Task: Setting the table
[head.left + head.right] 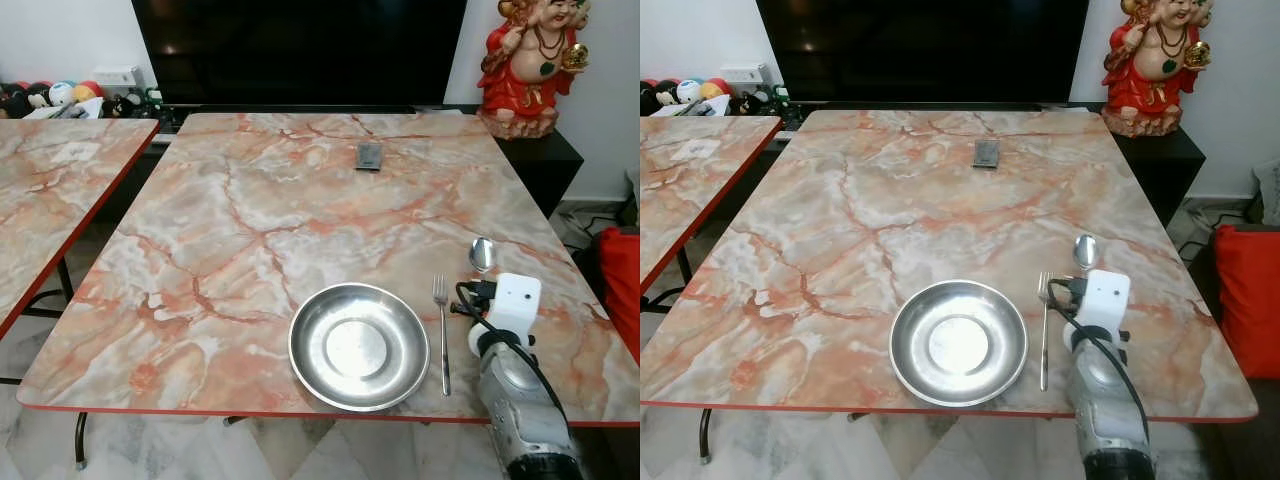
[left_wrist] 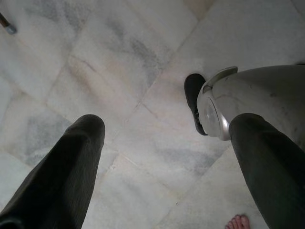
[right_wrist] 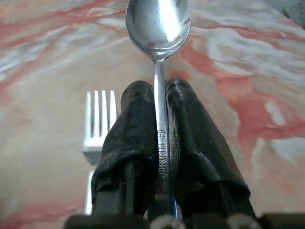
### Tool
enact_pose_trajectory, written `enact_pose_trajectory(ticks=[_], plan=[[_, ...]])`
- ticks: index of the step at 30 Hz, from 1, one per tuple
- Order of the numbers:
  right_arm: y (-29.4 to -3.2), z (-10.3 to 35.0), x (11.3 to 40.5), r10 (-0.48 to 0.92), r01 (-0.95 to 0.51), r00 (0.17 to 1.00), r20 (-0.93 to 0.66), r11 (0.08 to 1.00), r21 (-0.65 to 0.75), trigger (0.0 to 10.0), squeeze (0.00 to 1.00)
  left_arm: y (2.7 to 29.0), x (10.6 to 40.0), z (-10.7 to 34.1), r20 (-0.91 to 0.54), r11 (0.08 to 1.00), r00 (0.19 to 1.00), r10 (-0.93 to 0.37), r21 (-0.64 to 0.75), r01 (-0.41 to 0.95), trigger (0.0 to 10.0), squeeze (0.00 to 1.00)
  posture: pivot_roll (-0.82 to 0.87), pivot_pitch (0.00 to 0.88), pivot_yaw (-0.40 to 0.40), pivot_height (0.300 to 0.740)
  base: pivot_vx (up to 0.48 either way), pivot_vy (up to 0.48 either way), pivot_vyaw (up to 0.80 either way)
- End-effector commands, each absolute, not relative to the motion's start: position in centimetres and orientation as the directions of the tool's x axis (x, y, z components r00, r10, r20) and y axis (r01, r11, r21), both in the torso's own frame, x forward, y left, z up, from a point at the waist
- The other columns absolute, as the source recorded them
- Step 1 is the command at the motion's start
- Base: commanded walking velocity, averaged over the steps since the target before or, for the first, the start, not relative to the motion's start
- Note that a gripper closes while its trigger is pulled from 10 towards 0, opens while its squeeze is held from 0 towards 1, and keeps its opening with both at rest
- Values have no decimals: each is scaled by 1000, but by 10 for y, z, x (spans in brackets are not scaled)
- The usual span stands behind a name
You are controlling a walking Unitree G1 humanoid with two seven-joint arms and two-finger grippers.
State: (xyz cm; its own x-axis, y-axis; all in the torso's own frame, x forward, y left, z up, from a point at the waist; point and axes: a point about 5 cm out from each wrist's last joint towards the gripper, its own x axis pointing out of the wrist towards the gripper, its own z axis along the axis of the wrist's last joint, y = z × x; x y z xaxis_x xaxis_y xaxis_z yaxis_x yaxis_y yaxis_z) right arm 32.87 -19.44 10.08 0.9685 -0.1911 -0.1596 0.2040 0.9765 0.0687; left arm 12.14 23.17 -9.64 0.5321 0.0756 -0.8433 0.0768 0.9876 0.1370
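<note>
A round steel plate (image 1: 359,346) sits near the front edge of the marble table (image 1: 250,220). A fork (image 1: 441,330) lies just right of it, tines pointing away. My right gripper (image 3: 161,93) is shut on a spoon (image 3: 158,24) by its handle, bowl forward, low over the table to the right of the fork (image 3: 100,119). The spoon bowl (image 1: 482,254) pokes out beyond my right wrist (image 1: 505,305). My left gripper (image 2: 167,138) hangs open over the floor beside my leg (image 2: 248,102).
A small dark remote-like object (image 1: 369,155) lies at the table's far middle. A second marble table (image 1: 50,190) stands to the left. A red figurine (image 1: 527,65) sits on a dark cabinet at back right. A red cushion (image 1: 622,280) is at the right.
</note>
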Motion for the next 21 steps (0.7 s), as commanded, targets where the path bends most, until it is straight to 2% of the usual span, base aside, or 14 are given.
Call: enact_pose_trajectory(ticks=[1, 21], plan=[[-191, 101, 332, -188, 201, 968, -165, 977, 66, 10000, 0, 232, 114, -99, -860, 989, 504, 81, 131, 63, 10000, 0, -14, 106, 22, 740, 0, 0, 0], [-194, 92, 327, -221, 227, 953, -205, 974, 6, 10000, 0, 232, 114, -99, -860, 989, 504, 78, 129, 68, 10000, 0, -15, 104, 22, 740, 0, 0, 0]])
